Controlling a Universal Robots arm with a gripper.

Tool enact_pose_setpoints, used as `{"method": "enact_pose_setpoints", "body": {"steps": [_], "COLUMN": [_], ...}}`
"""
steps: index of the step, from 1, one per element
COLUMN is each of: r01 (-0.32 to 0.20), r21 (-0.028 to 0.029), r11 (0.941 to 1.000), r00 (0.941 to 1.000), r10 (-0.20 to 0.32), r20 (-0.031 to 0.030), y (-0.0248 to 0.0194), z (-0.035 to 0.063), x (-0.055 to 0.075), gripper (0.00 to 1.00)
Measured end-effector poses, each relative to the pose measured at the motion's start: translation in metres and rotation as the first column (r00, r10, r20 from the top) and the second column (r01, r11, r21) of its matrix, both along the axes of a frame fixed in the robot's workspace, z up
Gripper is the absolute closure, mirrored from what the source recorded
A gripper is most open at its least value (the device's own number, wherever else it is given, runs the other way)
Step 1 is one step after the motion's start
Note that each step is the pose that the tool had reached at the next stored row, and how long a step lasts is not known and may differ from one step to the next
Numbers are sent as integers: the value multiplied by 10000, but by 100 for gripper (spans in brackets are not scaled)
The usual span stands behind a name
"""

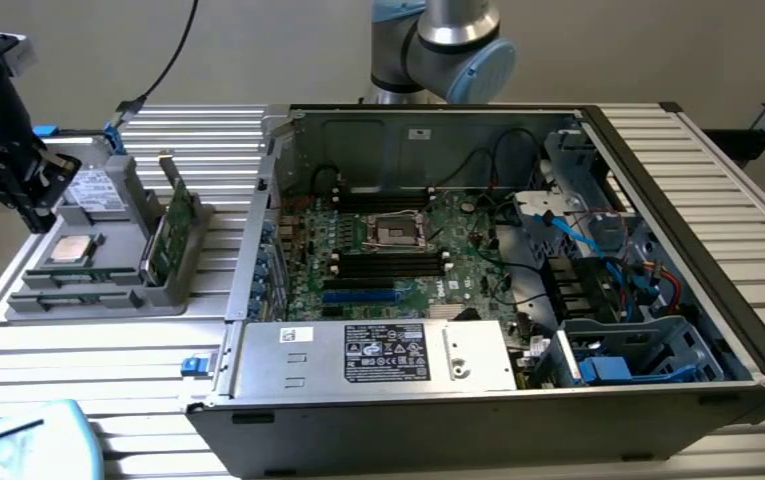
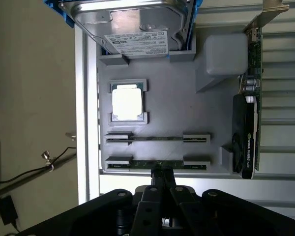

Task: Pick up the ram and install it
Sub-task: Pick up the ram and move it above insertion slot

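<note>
Two ram sticks lie on edge in the grey tray (image 2: 187, 98): one ram stick (image 2: 157, 139) farther in, the other ram stick (image 2: 142, 166) along the tray's edge. My gripper (image 2: 162, 173) is shut with its black fingertips pressed together, right over the edge stick. They do not touch it. Nothing is held. In the exterior view my gripper (image 1: 33, 205) hangs over the tray (image 1: 89, 300) at the exterior view's far left, well away from the open computer case (image 1: 489, 260) and its black memory slots (image 1: 389, 262).
The tray also carries a hard drive (image 2: 132, 24), a processor chip (image 2: 128, 103) and an upright graphics card (image 2: 248, 128). Inside the case are cables, a power supply (image 1: 396, 355) and drive cages. The arm's base (image 1: 436, 50) stands behind the case.
</note>
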State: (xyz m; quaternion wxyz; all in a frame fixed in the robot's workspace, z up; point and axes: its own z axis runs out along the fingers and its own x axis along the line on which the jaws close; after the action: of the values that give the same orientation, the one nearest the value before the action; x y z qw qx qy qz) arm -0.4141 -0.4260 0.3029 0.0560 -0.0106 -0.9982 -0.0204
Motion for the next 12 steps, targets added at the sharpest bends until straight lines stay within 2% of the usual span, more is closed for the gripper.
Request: {"method": "enact_pose_setpoints", "body": {"steps": [4,8,12], "r01": [-24,-712,-1432], "r21": [1,5,24], "r11": [10000,9975,9897], "r00": [10000,9975,9897], "r10": [24,712,1432], "r20": [0,2,0], "y": [0,-1,-1], "z": [0,-4,-12], "x": [0,0,0], "gripper": [89,89,89]}}
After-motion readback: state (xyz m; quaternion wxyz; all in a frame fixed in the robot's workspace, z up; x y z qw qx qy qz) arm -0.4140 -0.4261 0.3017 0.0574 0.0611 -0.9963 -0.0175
